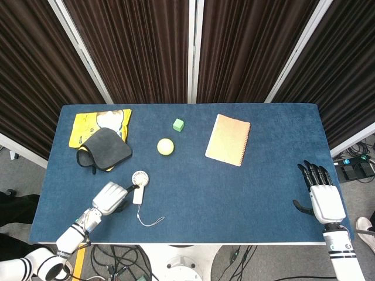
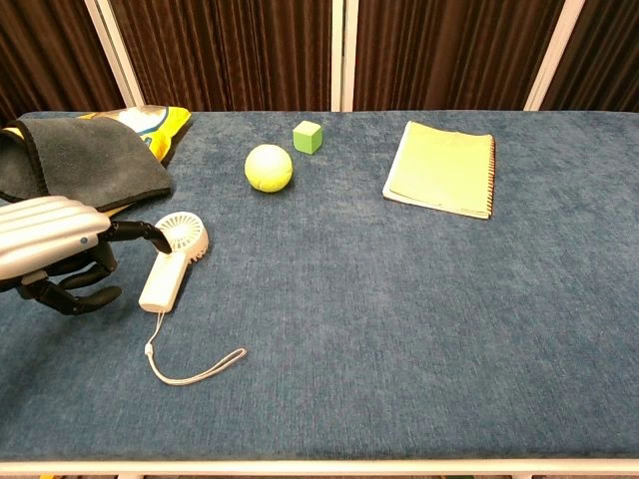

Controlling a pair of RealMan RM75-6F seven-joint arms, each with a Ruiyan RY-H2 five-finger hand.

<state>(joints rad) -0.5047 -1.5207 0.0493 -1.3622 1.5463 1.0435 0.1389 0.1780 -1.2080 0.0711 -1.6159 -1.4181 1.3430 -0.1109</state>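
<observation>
A small white handheld fan (image 1: 138, 187) (image 2: 172, 269) lies on the blue table (image 1: 234, 193), its cord loop (image 2: 190, 371) trailing toward the front edge. My left hand (image 1: 109, 198) (image 2: 50, 254) rests just left of the fan, holding nothing. Its fingers are bent, and one dark fingertip (image 2: 150, 235) reaches the rim of the fan's head. My right hand (image 1: 319, 198) hovers near the table's front right corner with fingers spread and nothing in it. The chest view does not show it.
A dark grey cloth (image 1: 105, 149) (image 2: 80, 165) lies partly over a yellow packet (image 1: 96, 123) at the back left. A yellow-green ball (image 1: 165, 146) (image 2: 269, 168), a green cube (image 1: 179, 124) (image 2: 308, 136) and a spiral notebook (image 1: 228, 140) (image 2: 441, 168) lie further back.
</observation>
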